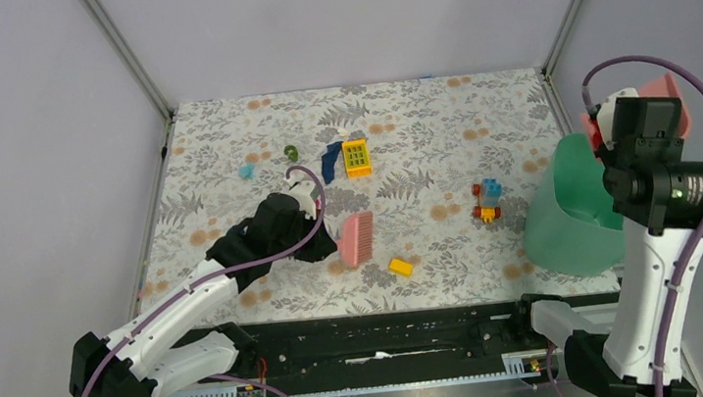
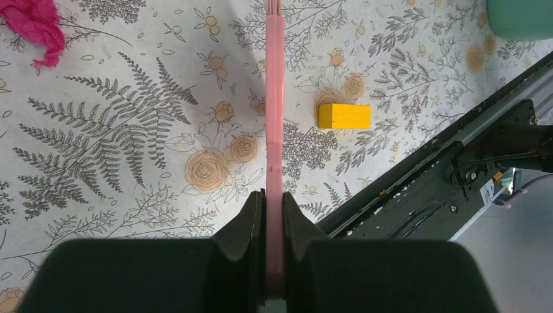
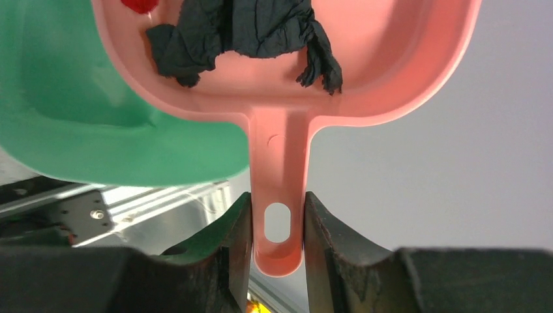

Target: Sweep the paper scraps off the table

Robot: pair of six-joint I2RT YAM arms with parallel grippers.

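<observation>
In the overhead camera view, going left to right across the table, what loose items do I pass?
small light-blue piece → small green piece → dark blue paper scrap → yellow studded block → small yellow brick → stacked coloured blocks → green plastic tub

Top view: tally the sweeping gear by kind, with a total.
pink brush: 1, clamped in the jaws of the left gripper
pink dustpan: 1, handle in the jaws of the right gripper
green bin: 1
Total: 3
</observation>
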